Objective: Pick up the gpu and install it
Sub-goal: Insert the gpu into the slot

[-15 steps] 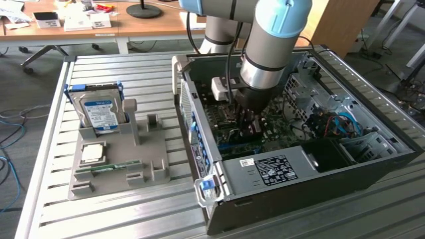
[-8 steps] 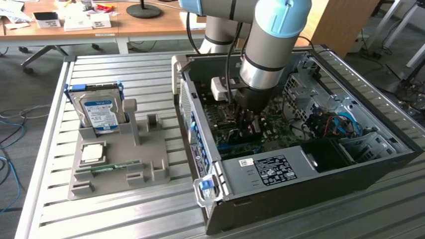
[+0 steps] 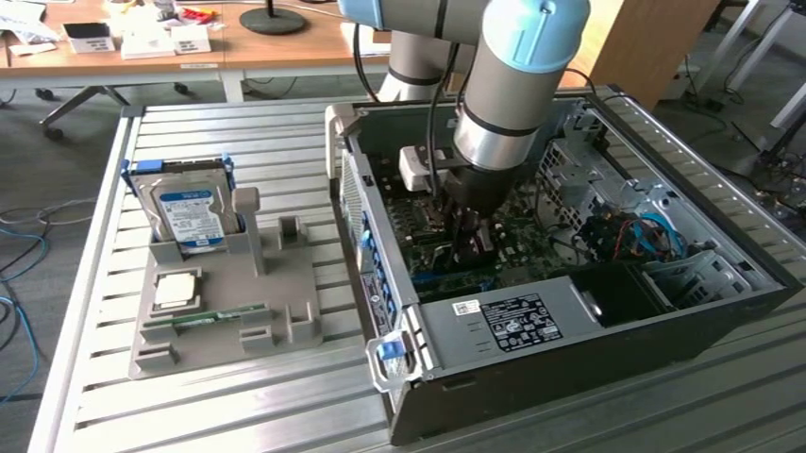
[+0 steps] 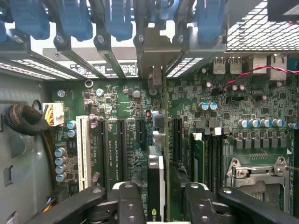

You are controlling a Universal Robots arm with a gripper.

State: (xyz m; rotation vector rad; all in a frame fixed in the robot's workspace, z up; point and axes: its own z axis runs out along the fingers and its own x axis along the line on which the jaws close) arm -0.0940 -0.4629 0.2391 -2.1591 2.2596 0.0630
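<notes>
The gpu (image 4: 156, 186) stands on edge in a slot of the green motherboard (image 4: 117, 107), seen from above as a thin black and silver strip. Its silver bracket (image 4: 156, 51) reaches the case's rear slot openings. My gripper (image 4: 161, 203) straddles the card; the black fingers (image 4: 128, 200) sit on either side of it, with a visible gap on one side. In the exterior view my gripper (image 3: 469, 236) is lowered deep inside the open computer case (image 3: 567, 359), over the motherboard.
A grey holder (image 3: 221, 340) at the exterior view's left carries a blue-labelled hard drive (image 3: 189, 212), a processor (image 3: 174, 288) and a green memory stick (image 3: 202, 319). Inside the case are a power supply (image 3: 516, 321), drive cables (image 3: 629, 236), a white slot (image 4: 83, 149) and the processor socket (image 4: 259, 177).
</notes>
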